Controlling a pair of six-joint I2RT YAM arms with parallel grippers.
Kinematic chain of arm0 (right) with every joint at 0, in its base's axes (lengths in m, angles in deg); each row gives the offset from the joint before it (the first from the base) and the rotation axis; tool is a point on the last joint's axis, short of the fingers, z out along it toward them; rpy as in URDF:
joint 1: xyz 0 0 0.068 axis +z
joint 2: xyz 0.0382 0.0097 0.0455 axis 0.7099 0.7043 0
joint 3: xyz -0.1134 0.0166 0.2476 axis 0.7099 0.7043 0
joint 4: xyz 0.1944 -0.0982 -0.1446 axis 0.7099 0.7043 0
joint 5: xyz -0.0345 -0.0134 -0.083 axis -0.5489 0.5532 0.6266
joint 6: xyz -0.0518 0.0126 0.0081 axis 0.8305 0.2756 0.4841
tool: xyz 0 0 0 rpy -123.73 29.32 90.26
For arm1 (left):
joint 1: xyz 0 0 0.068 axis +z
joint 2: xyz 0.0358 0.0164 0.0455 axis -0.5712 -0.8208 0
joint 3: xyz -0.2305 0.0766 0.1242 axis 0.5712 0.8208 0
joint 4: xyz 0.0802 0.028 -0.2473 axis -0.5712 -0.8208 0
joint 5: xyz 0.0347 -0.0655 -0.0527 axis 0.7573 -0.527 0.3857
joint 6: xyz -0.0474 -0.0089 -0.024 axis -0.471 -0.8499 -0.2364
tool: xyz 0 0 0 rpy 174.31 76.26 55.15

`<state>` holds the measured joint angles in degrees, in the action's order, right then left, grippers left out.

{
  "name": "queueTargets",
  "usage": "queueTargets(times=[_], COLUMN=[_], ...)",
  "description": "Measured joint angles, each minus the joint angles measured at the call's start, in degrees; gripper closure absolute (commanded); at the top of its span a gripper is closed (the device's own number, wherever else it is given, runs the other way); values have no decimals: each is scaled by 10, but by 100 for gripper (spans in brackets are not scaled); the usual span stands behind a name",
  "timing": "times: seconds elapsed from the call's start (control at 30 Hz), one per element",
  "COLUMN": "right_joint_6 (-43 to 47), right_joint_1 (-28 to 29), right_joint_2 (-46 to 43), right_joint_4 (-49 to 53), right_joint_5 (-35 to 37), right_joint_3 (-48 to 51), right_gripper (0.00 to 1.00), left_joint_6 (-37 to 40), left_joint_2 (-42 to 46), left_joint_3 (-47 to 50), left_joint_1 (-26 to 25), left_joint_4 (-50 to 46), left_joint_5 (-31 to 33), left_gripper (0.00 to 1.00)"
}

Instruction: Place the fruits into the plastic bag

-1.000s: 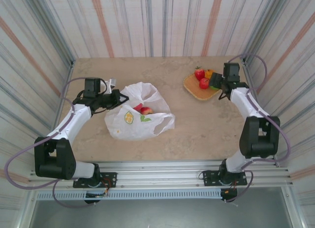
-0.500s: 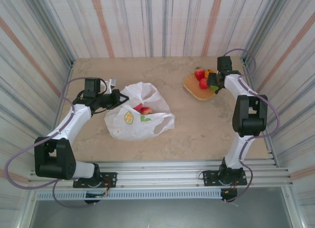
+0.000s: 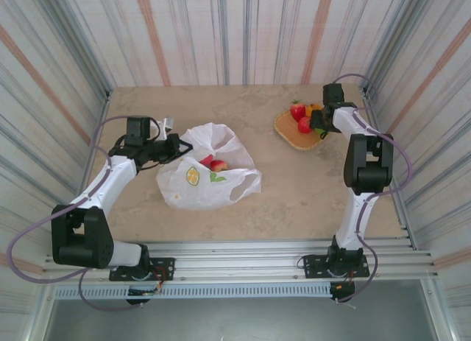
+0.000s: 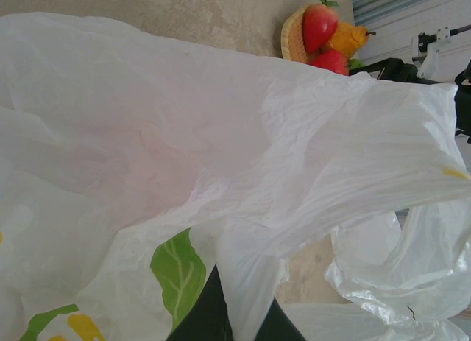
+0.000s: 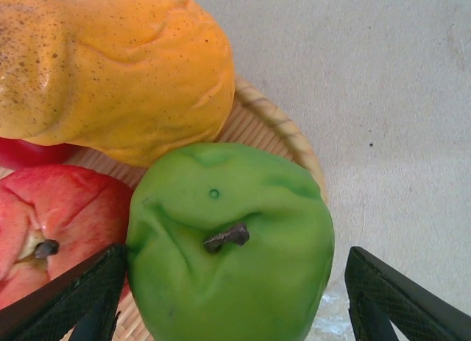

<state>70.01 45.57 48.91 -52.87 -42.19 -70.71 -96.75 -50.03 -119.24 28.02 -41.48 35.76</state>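
Clamping the plastic bag [image 4: 257, 135], the left gripper [image 4: 221, 322] is holding it; the right gripper [image 5: 232, 282] is hanging with fingers apart around a green apple [image 5: 221, 201].

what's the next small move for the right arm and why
Probably close the right gripper on the green apple: its jaws stand open on either side of it in the woven tray, so nothing is gripped yet.

- Beige, stone-mottled table [image 3: 294, 201], evenly lit, with only soft shadows.
- Walls [image 3: 221, 32] on three sides, covered in vertical grey, white and rust-orange stripes.
- Aluminium rail [image 3: 243, 252] along the table's near edge.
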Motion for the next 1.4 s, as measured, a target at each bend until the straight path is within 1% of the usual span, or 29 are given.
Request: queueTargets(times=[0.17,0.47,0.6,0.73,0.87,1.0,1.17,1.27,1.37,1.4], right_joint_6=[2,13,13,13,12,-2,-32,-60,-91,-99], right_joint_1=[0,-1,-1,-2,-7,-9,-3,17,68,94], right_joint_2=[15,22,21,-1,-57,-144,-265,-331,-383,-394], right_joint_4=[2,4,3,1,-5,-35,-82,-119,-156,-168], right_joint_5=[0,-6,-7,-7,-15,-25,-78,-132,-194,-214], right_joint_3=[-17,-23,-21,2,50,114,211,278,343,361], right_gripper=[20,32,34,36,38,40,41,42,43,43], left_joint_6=[0,0,0,0,0,0,0,0,0,0], left_joint_2=[0,0,0,0,0,0,0,0,0,0], left_joint_3=[0,0,0,0,0,0,0,0,0,0], left_joint_1=[0,0,0,0,0,0,0,0,0,0], left_joint_4=[0,0,0,0,0,0,0,0,0,0], left_joint_5=[0,0,0,0,0,0,0,0,0,0], left_gripper=[100,100,100,100,100,100,100,100,100,100])
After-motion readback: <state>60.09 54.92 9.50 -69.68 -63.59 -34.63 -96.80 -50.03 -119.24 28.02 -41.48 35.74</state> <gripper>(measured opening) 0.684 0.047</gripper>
